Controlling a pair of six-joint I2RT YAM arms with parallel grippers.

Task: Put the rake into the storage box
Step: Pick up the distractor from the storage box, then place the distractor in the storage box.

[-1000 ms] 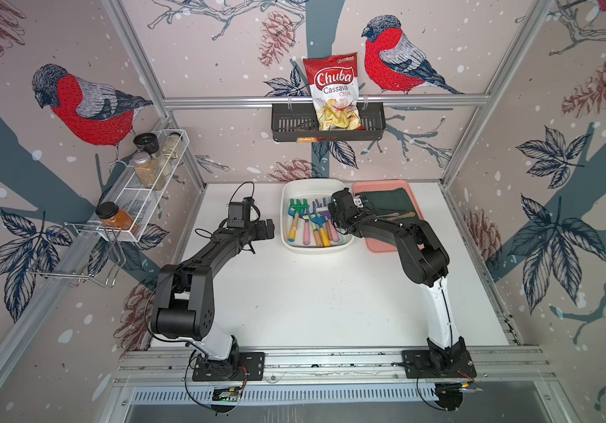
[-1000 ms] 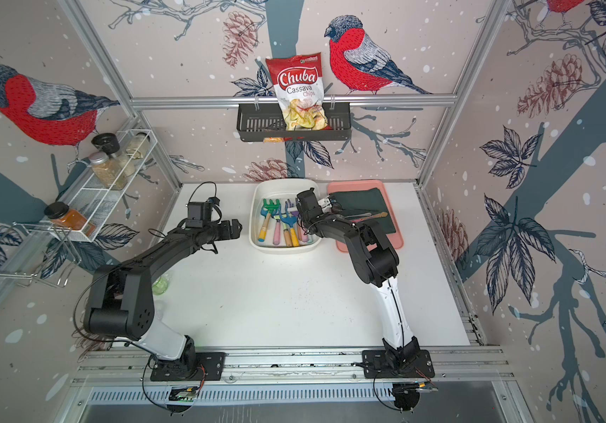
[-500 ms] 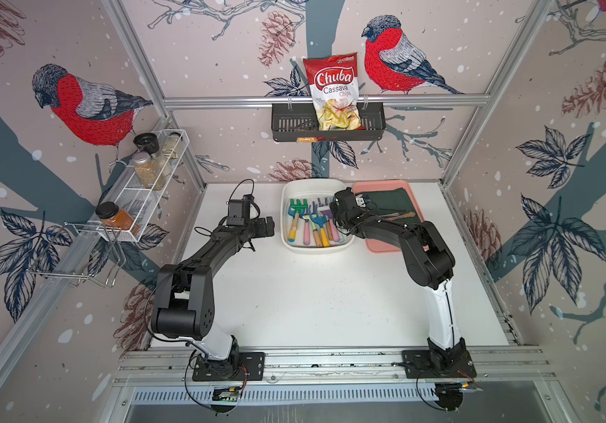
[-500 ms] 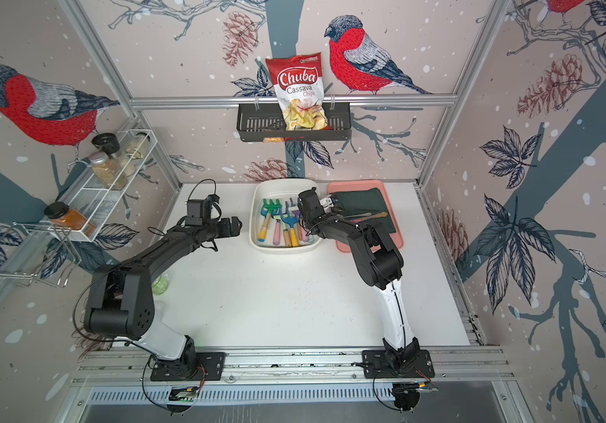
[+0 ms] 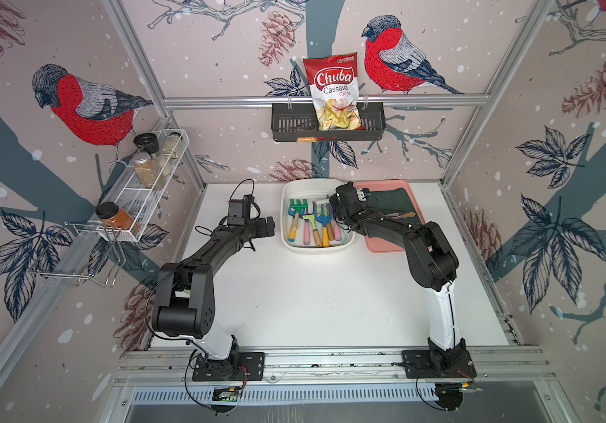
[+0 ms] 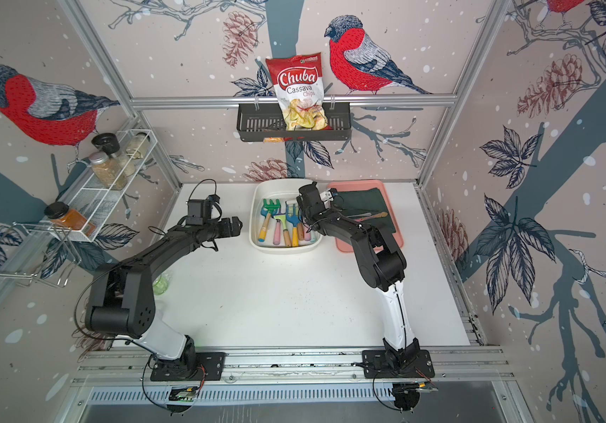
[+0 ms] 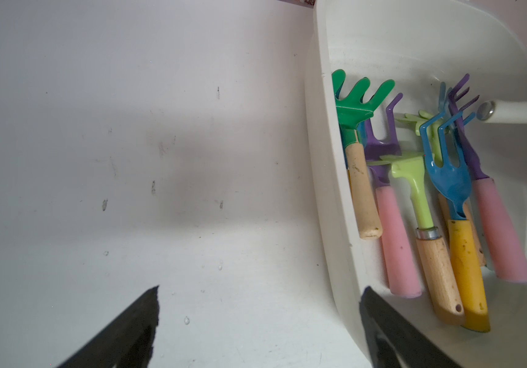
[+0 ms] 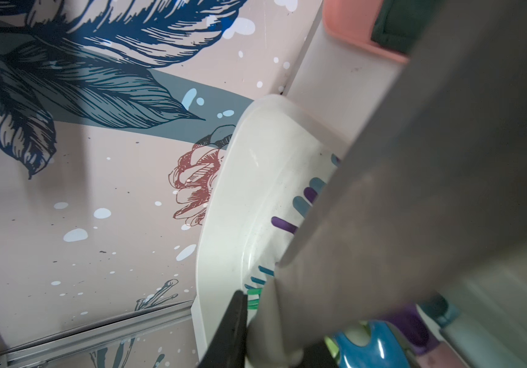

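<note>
Rake (image 7: 517, 114) hangs over storage box (image 5: 291, 190), white handle pinched in closed R hand (image 5: 332, 206), ready to drop w/ other tools (image 7: 447, 178). L hand (image 5: 268, 227) gapes empty beside box, clear.

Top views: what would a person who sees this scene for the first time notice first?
Probably the big red birds on the walls, and the red chips bag standing in the black basket on the back wall. On the table below, bright rakes and forks lie in the white storage box, with the right tool shut on a white handle over them.
</note>
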